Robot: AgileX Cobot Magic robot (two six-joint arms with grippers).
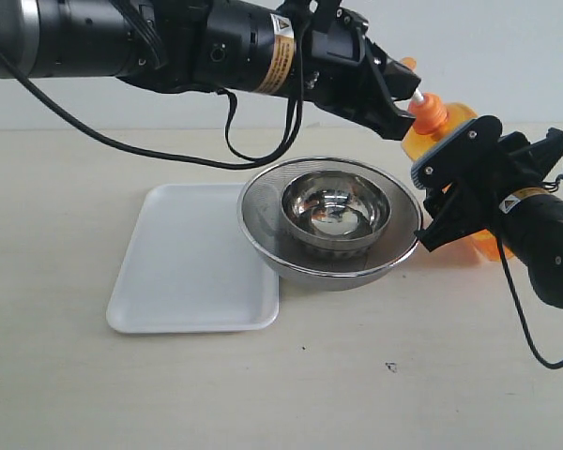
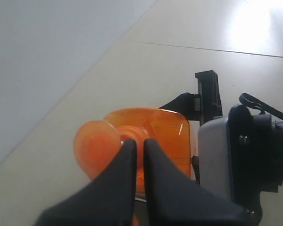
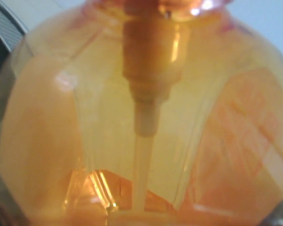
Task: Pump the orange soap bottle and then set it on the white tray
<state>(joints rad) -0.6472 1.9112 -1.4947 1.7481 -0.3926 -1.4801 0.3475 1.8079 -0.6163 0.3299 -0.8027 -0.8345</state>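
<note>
Orange soap bottle [image 1: 455, 117] is far right on the counter [image 1: 375, 394], behind the right end effector [image 1: 436, 202] and leaning left toward the steel bowls [image 1: 330, 225].

The right end effector is partly open, with a finger on either side of the body. It looks like it's gripping the bottle.

The left end effector [image 2: 139, 143] reaches across from the left. Its fingers are nearly together with nothing between them, and the tips are at the pump head [image 2: 96, 148]; can't confirm contact.

White tray [image 1: 131, 314] is on the left, well apart from the bottle. The big bowl overlaps its right edge.

Handling, my read:
- Smooth thin plastic, so it's slippery and flexes if squeezed.
- It's tall and will tip easily.
- Grip the flat sides mid-body, not the pump stem.
- Fill level can't be told.

Writing:
- No bottle label text is readable.
- The warning stickers [image 1: 281, 52] on the arms are too small to read.
</note>
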